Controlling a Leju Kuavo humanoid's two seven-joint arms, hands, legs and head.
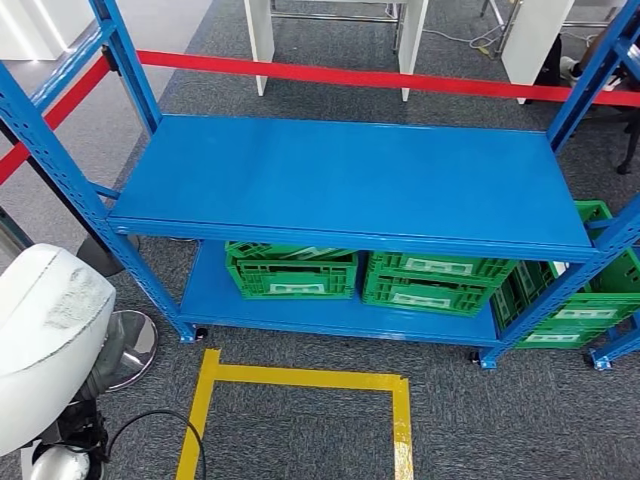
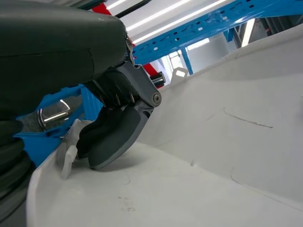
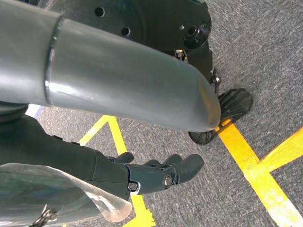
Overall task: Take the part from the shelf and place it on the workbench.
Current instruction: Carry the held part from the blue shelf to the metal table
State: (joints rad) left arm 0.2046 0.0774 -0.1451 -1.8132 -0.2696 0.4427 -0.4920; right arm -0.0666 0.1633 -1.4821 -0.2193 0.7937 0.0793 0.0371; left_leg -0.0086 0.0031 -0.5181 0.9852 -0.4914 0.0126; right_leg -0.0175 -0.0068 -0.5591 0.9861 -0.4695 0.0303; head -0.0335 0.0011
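Now the part is off the shelf — held, not put down.

Left hand holds the big white part low by the robot's side. Right hand hangs loose, holding nothing. Next — turn and find the workbench. Blue shelf stands on grey carpet with yellow tape.

The white part is cut off by the head view's left and lower edges, so its full shape cannot be told. The green crates are half hidden under the blue shelf. The left hand's fingertips are hidden against the part.
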